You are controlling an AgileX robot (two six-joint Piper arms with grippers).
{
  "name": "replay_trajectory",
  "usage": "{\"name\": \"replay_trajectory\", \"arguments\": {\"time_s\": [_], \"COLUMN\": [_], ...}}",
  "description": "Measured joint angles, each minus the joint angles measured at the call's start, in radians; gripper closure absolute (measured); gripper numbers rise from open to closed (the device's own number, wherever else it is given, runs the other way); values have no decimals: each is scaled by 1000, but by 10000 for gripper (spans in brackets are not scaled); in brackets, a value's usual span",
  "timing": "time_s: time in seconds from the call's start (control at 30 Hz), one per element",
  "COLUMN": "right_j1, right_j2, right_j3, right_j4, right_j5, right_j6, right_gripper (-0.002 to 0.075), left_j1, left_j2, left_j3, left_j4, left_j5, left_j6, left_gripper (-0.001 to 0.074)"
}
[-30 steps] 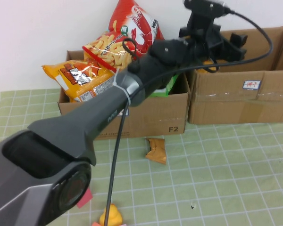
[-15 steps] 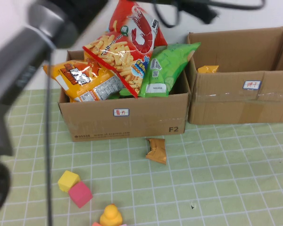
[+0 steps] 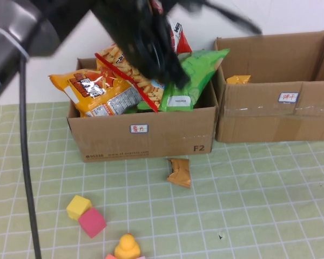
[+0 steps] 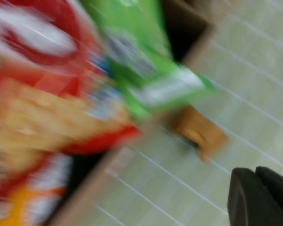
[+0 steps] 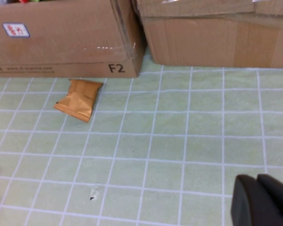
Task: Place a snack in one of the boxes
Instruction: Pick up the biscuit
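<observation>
A small orange snack packet [image 3: 179, 172] lies on the green mat in front of the left box [image 3: 146, 137], which is stuffed with big snack bags. It also shows in the right wrist view [image 5: 79, 99] and, blurred, in the left wrist view [image 4: 199, 130]. The right box [image 3: 275, 113] holds another orange packet [image 3: 237, 79] by its left wall. My left gripper [image 4: 253, 172] is shut and empty; its arm is a dark blur [image 3: 146, 43] over the left box. My right gripper [image 5: 256, 179] is shut and empty, above the mat to the right of the loose packet.
A yellow cube [image 3: 78, 206], a pink cube [image 3: 92, 222] and a yellow duck toy [image 3: 127, 247] sit at the front left of the mat. The two boxes stand side by side along the back wall.
My left arm has pulled back from over the right box and swung left, now blurring over the left box. The toy blocks came into view. The packets have not moved.
</observation>
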Motion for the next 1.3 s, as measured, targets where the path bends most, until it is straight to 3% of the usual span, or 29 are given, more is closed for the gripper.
{"name": "replay_trajectory", "arguments": {"time_s": [0.2, 0.4, 0.53, 0.63, 0.7, 0.9, 0.97, 1.1, 1.3], "right_j1": [0, 0, 0, 0, 0, 0, 0, 0, 0], "right_j2": [0, 0, 2, 17, 37, 104, 117, 121, 121], "right_j3": [0, 0, 0, 0, 0, 0, 0, 0, 0], "right_j4": [0, 0, 2, 14, 25, 70, 92, 135, 149], "right_j5": [22, 29, 23, 23, 25, 26, 31, 51, 61], "right_j6": [-67, -81, -83, -87, -91, -125, -157, -210, -231], "right_gripper": [728, 728, 728, 728, 728, 728, 728, 728, 728], "left_j1": [-36, -38, -38, -38, -38, -38, -38, -38, -38], "left_j2": [-49, -101, -87, -42, -15, 76, 112, 195, 282], "left_j3": [372, 748, 889, 898, 890, 802, 768, 700, 631], "left_j4": [-36, -42, -115, -116, -106, -99, -99, -96, -92], "left_j5": [-178, -580, -854, -911, -925, -928, -911, -901, -892], "left_j6": [-18, -151, -187, -136, -121, -161, -174, -213, -307], "left_gripper": [735, 735, 735, 722, 673, 293, 220, 185, 220]}}
